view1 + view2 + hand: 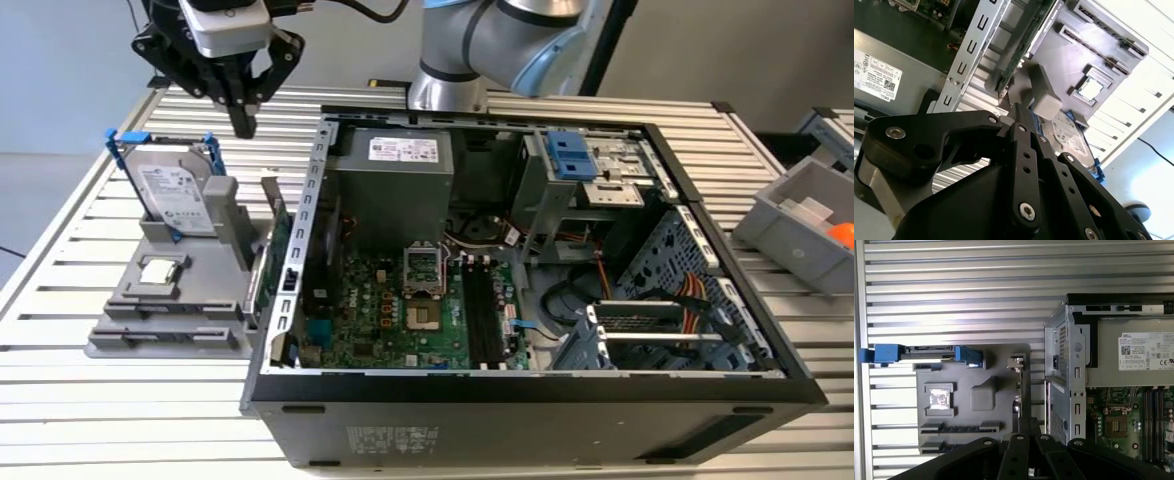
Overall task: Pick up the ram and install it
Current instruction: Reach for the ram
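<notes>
Exterior view: the gripper (243,125) hangs above the grey parts holder (160,335) that lies on the slatted metal table (134,420) at the exterior view's left of the open computer case (534,400). Its two dark fingers point straight down, pressed together with nothing between them, and the tips are clear of everything beneath. An expansion card stands on its long edge in a slot along the holder's side nearest the case, just beside the case's perforated metal wall and not in the machine. In the first wrist view the expansion card is seen edge-on as a thin strip, with the closed gripper (1029,427) nearly in line with it. In the second wrist view the gripper (1021,112) sits close to a grey post of the holder, and the expansion card runs away as a greenish board next to the case wall. A silver hard drive (174,190) in a blue frame stands upright at the holder's far end, and a small square CPU chip (160,270) lies flat in a recess near the holder's middle. Inside the case the green motherboard (400,310) lies exposed, its long black memory slots (481,320) beside the CPU socket (423,270), with the grey power supply (394,170) behind them.
</notes>
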`<state>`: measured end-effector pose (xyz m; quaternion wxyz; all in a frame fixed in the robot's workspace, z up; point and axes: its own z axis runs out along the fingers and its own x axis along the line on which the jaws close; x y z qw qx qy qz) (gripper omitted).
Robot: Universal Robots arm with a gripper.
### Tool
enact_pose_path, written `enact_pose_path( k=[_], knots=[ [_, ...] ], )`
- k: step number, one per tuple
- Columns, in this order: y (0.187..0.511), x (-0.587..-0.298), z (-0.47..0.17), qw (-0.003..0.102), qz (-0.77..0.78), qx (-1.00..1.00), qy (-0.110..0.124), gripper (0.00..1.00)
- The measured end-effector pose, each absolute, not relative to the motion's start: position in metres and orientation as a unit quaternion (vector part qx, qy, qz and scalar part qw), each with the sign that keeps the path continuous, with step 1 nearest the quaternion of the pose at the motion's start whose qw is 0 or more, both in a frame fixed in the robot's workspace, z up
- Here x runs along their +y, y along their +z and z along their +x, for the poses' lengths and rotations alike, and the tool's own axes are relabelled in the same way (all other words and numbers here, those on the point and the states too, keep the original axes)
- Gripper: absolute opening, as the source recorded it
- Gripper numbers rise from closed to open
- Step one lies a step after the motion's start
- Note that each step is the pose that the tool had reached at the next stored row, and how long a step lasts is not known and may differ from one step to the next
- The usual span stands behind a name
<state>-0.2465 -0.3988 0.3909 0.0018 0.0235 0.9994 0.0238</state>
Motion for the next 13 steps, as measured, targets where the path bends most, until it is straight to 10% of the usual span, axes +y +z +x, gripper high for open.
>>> enact_pose_path(
  k=[13],
  knots=[
    [0.390, -0.399, -0.261, 0.000, 0.022, 0.999, 0.024, 0.00]
  ],
)
